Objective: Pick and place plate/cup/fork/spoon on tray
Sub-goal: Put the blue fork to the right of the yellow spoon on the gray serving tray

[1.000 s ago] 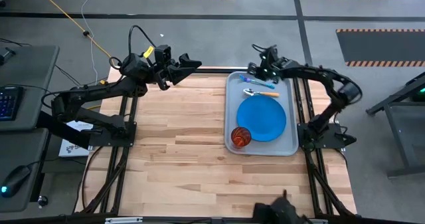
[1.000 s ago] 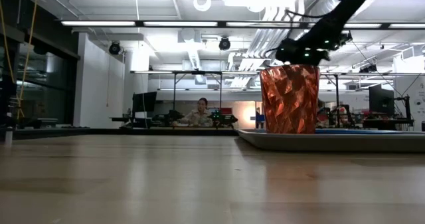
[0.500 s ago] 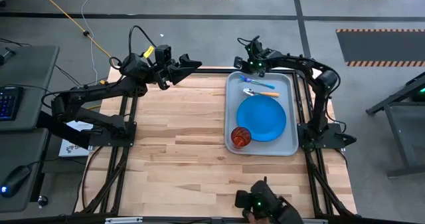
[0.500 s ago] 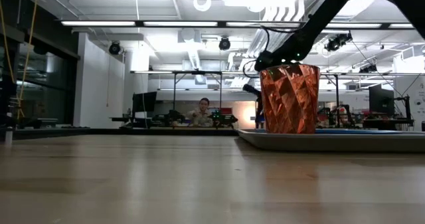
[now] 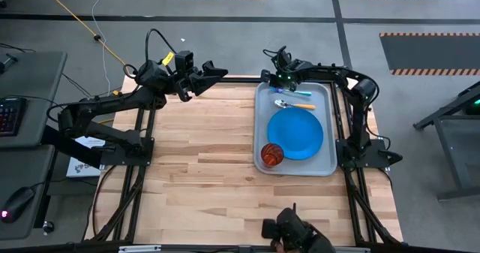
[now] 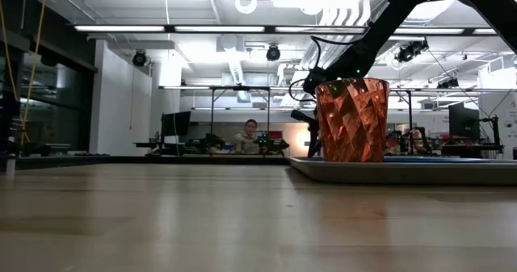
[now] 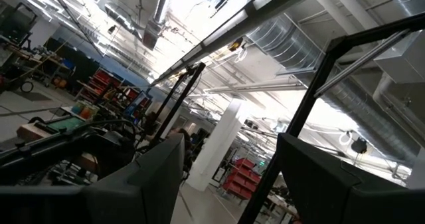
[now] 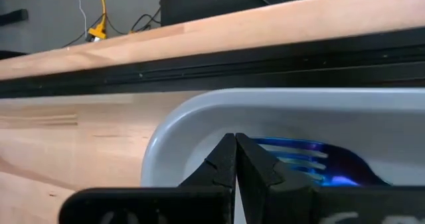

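I've got the R gripper (image 5: 271,76) at the tray's (image 5: 328,133) far-left corner, just inside the rim, w/ nothing held. In the R wrist view the two dark fingers (image 8: 229,164) sit pressed together, tips touching — closed on nothing. Just past those tips is the tray's rounded corner wall (image 8: 199,117), and right beside the tips, inside the tray, the fork's (image 8: 312,161) blue head w/ its tines. From above, the fork (image 5: 296,94) lies across the far end of the tray, teal handle pointing away from the R fingers, and the spoon (image 5: 292,104) lies just beside it on the nearer side, silver bowl toward the fingers, orange handle away. The plate (image 5: 295,133) lies flat mid-tray, near the spoon; can't tell if they touch. The cup (image 5: 272,155) stands upright in the near-left corner of the tray, right by the plate's edge. Low view shows the cup (image 6: 351,120) upright on the tray (image 6: 404,170), w/ the R arm coming down behind it. All four items are on the tray, which sits on the right side of the wood table (image 5: 202,155). The L gripper (image 5: 215,73) waits at the table's far edge, well apart from the tray; its wrist cam looks up at the ceiling, and the two fingers (image 7: 153,177) show w/ a wide gap between them — spread, holding nothing. A person (image 6: 246,136) sits at a bench far back in the room.
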Robot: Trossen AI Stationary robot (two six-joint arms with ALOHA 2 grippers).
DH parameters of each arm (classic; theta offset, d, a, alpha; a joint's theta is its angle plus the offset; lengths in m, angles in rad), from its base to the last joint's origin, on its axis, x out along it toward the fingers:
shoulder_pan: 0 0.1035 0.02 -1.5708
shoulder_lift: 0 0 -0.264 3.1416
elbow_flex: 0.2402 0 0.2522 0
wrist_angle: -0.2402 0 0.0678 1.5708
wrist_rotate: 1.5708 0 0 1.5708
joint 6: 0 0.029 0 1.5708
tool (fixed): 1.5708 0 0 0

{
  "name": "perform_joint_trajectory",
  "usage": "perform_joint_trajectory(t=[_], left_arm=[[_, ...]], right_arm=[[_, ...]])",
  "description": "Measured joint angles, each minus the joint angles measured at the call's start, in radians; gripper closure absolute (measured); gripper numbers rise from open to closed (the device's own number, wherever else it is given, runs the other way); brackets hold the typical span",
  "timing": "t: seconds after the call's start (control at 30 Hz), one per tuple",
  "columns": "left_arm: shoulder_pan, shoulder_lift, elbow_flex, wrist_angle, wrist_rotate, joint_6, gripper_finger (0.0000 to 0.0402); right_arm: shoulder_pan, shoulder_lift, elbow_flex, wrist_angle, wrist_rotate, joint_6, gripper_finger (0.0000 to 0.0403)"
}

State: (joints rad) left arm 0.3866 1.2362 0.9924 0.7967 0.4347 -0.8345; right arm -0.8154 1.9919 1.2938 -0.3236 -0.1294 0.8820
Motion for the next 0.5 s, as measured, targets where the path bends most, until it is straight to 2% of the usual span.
perform_joint_trajectory(t=[0.5], left_arm=[[0.000,0.000,0.000,0.000,0.000,0.001,0.0172]], right_arm=[[0.058,-0.014,0.000,-0.028,-0.074,-0.034,0.0403]])
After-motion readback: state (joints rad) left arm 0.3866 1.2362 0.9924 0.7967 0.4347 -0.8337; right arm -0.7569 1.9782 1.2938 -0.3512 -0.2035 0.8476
